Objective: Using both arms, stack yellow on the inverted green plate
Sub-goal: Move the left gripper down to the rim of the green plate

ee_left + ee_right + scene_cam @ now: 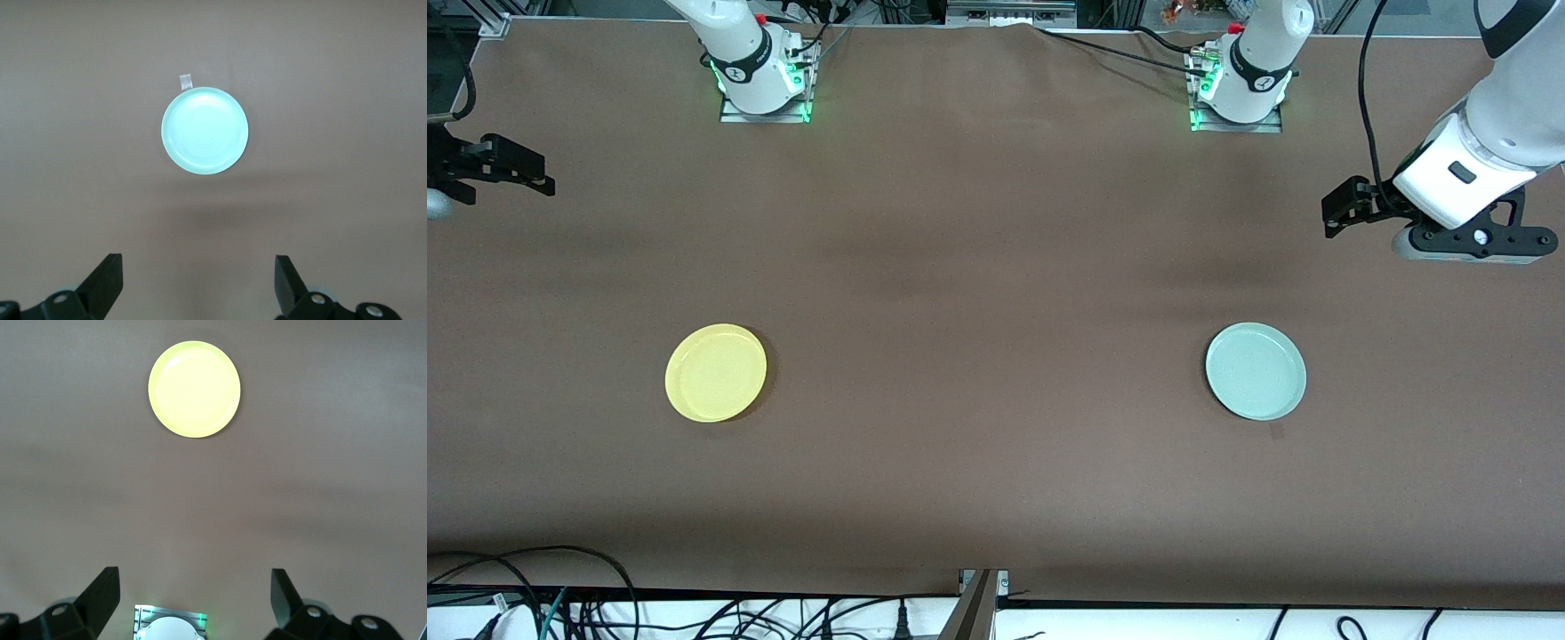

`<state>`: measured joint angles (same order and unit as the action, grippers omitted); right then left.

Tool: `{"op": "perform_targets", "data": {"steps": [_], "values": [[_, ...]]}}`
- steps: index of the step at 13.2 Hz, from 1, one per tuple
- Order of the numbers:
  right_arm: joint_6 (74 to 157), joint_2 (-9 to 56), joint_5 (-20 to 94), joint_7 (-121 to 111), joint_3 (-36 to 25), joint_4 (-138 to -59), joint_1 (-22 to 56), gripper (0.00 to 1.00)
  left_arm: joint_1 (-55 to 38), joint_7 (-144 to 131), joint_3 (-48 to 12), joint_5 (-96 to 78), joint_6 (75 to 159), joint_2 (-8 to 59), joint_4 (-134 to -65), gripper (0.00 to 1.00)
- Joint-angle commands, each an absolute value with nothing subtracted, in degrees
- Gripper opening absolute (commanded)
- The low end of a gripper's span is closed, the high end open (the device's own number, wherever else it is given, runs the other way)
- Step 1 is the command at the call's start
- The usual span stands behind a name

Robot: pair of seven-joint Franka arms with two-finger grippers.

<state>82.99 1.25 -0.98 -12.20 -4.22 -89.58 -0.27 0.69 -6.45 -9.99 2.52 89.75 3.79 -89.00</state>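
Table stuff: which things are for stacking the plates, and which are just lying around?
For the job:
- yellow plate, rim up, toward the right arm's end
- green plate, rim up, not flipped yet, toward the left arm's end
- left claw, open, up in the air
- right claw, open, up in the air

Just lying about:
- small tape scrap touching the green plate's edge
- cables along the table's near edge

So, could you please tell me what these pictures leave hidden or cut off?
- Right gripper: mostly cut off by the front view's edge; the right wrist view shows only its open fingertips.
- Left gripper: body cropped in the left wrist view.
- Green plate and yellow plate: undersides hidden against the table.
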Motion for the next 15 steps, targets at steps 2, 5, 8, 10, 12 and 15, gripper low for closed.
{"op": "perform_targets", "data": {"steps": [2, 5, 8, 10, 12, 15], "values": [[81.91, 1.85, -0.18, -12.66, -4.31, -88.24, -0.53, 1.0, 0.53, -7.11, -10.19, 3.69, 92.29, 6.15, -87.54, 1.0], [82.0, 1.85, -0.18, -12.57, -4.31, -88.24, -0.44, 1.0, 0.35, -6.95, -10.46, 3.96, 92.11, 7.12, -87.36, 1.0], [82.0, 1.85, -0.18, -12.57, -4.31, -88.24, -0.53, 1.0, 1.48, -6.33, -9.76, 5.89, 91.14, 10.54, -87.63, 1.0], [82.0, 1.85, -0.18, -12.66, -4.31, -88.24, -0.53, 1.0, 4.12, -4.85, -9.67, 5.54, 91.23, 12.9, -88.06, 1.0], [81.91, 1.85, -0.18, -12.57, -4.31, -88.24, -0.53, 1.0, 6.76, -0.45, -9.67, 3.79, 92.45, 17.11, -88.42, 1.0], [82.0, 1.85, -0.18, -12.57, -4.31, -88.24, -0.44, 1.0, 8.88, -0.35, -9.58, 2.55, 103.76, 19.51, -95.59, 1.0]]}}
